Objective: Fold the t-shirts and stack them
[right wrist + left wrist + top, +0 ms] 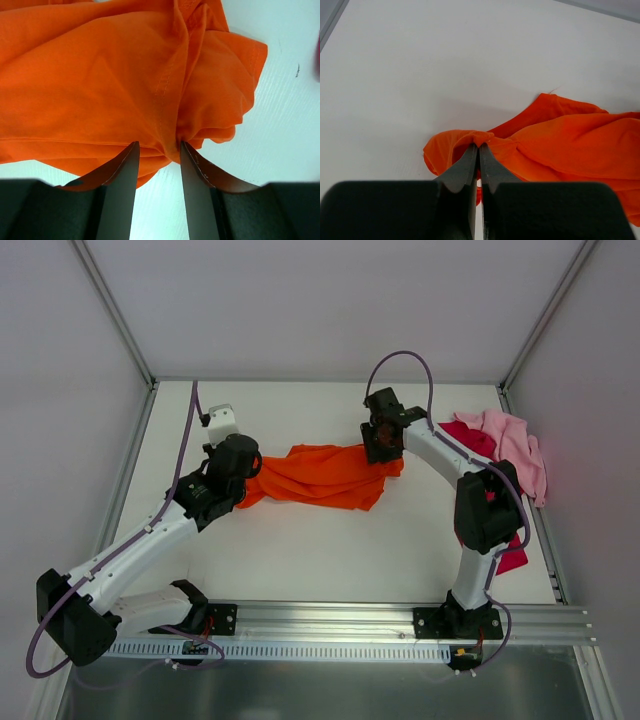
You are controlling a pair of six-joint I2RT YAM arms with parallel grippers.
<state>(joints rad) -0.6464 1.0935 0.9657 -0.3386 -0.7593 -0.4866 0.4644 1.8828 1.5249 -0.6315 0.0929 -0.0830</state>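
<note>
- This looks like a robot lab, not a home.
- A left arm (140, 545) and a right arm (478, 515) are bolted to a metal rail (340, 625).
- The surface (300, 550) is plain white.
- White walls (330, 300) and metal frame bars (111, 305) box it in.
- Purple cables (186, 440) run along the arms.

Stretching the left arm forward and inward from its base, pinching the left gripper (479, 146) fully closed on an edge of the orange t-shirt (325, 475). Arching the right arm up and leftward, pointing the right gripper (157, 146) down, holding half-parted fingers (122, 175) over bunched cloth.
</note>
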